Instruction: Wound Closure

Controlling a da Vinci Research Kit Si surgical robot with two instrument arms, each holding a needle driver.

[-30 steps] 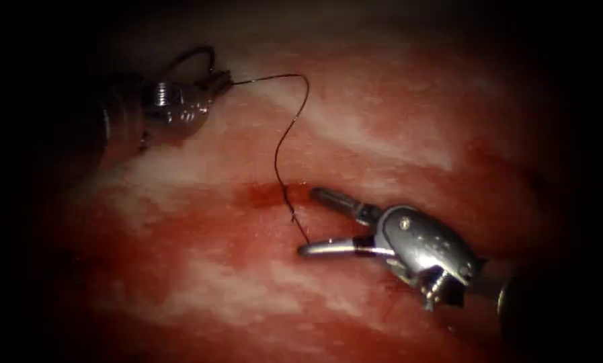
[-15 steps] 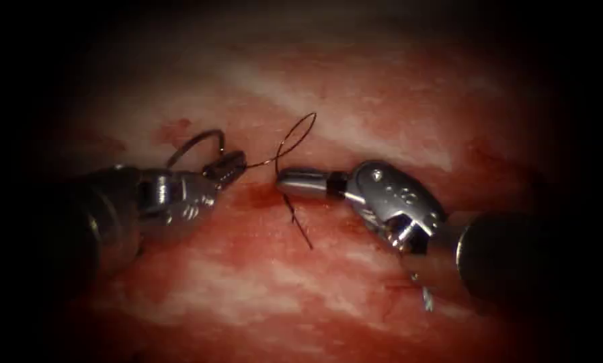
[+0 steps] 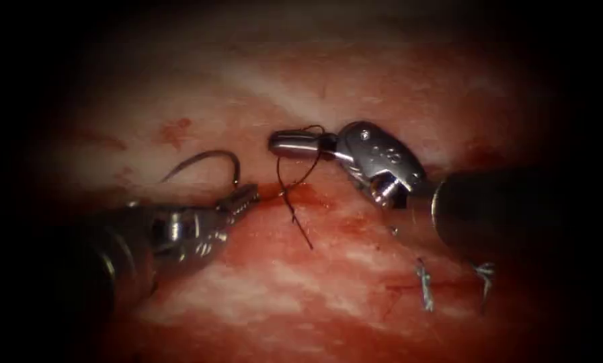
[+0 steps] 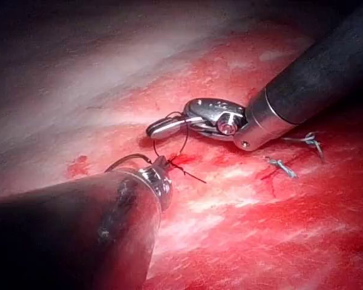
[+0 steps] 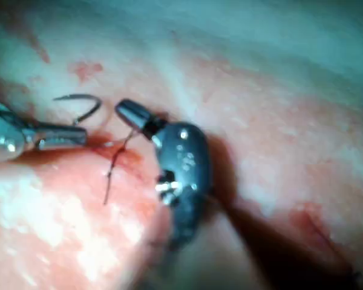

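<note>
Tissue (image 3: 355,87) backdrop; left gripper (image 3: 246,196) clamps needle (image 3: 204,161) tail, right gripper (image 3: 293,143) pinches thread (image 3: 294,208).

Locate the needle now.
Endoscope view: the needle is left of the cut, clear of the tissue, held near its thread end in the left claw.

Both pincers are polished, glossy metal: the left pincer (image 3: 244,196) has finely ribbed jaws, the right pincer (image 3: 294,144) smooth rounded ones behind which sits a matt dark shaft (image 3: 509,208). The curved needle (image 3: 204,160) is thin, dull grey steel. The thread (image 3: 294,202) beside the cut (image 3: 284,193) is fine, dark and matt. The tissue (image 3: 301,87) looks wet, shiny and streaked.
</note>
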